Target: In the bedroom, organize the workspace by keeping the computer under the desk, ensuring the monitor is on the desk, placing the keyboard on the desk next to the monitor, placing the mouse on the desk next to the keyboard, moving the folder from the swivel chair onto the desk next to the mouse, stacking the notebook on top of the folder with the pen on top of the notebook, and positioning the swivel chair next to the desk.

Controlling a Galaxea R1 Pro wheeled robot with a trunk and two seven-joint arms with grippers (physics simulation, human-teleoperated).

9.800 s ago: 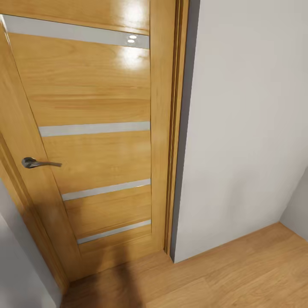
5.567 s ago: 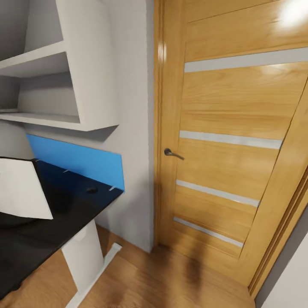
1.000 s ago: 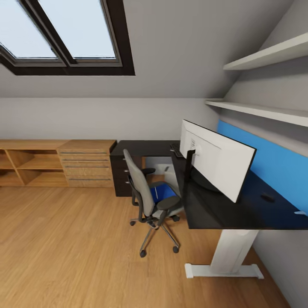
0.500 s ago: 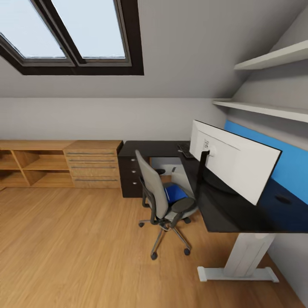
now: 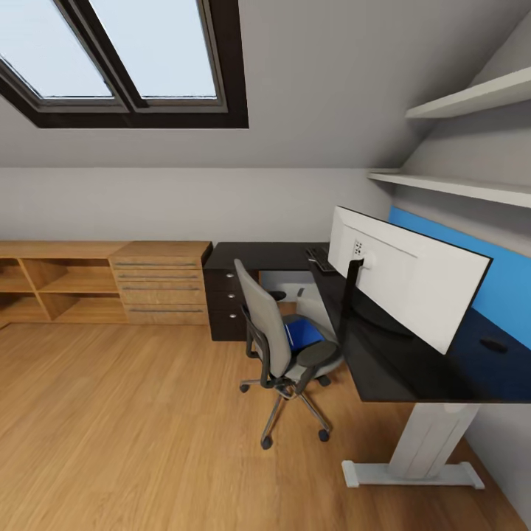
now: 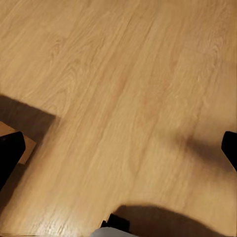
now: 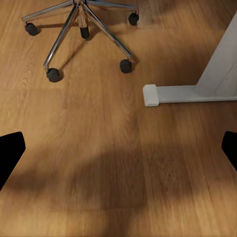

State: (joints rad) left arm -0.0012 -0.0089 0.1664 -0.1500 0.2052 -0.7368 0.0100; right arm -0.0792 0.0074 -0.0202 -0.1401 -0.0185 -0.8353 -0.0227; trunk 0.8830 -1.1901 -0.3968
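The blue folder (image 5: 301, 332) is seen lying flat on the seat of the swivel chair (image 5: 274, 338), and the chair is parked just beside the black desk (image 5: 402, 363). The monitor (image 5: 407, 274) is stood on the desk with its white back turned this way. The keyboard (image 5: 319, 258) is laid on the desk behind the monitor, near the far corner. A small dark oval, likely the mouse (image 5: 493, 344), is seen on the desk by the blue wall panel (image 5: 495, 284). A pale box is glimpsed under the desk; whether it is the computer cannot be told. The notebook and pen cannot be made out.

Both grippers are held wide apart over the wood floor (image 5: 133, 428), with nothing pinched: the left gripper (image 6: 118, 148) and the right gripper (image 7: 118, 148) show dark fingertips at the picture edges.

Trouble could be met from here. The chair rolls on castors (image 7: 53, 74), so it could be pushed away if it is bumped while the folder is reached for. The desk foot (image 7: 182, 94) sits low by the right arm and could be hit by the base. The thin folder could slip off the seat if it is only nudged.

Counted: one chair, one desk, one monitor, one keyboard, one folder, two wall shelves (image 5: 457, 188), one roof window (image 5: 125, 63) and one wood chest of drawers (image 5: 158, 293).
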